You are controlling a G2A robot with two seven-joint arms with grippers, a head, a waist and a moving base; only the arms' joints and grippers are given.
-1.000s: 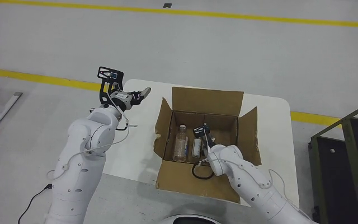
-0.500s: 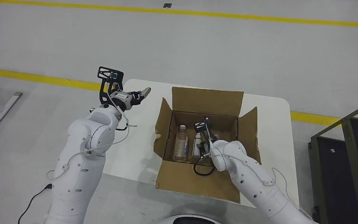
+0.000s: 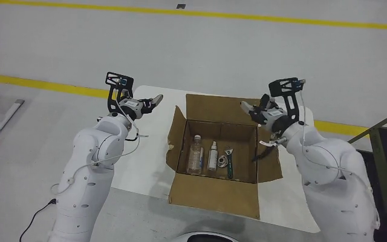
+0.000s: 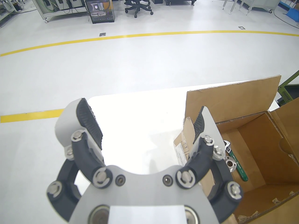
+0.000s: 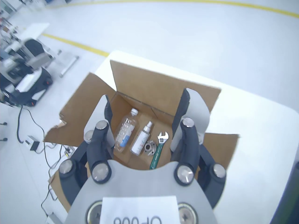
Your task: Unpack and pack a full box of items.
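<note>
Your right gripper (image 3: 254, 107) and left gripper (image 3: 151, 103) are both wide open, empty. Right hangs over the far right corner of the box (image 3: 224, 104), nearer the wrench (image 3: 229, 163) lying inside, long axis running away from you.

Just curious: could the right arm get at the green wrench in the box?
Probably yes: the right gripper is open and empty, the box stands open, nothing covers the wrench.
</note>
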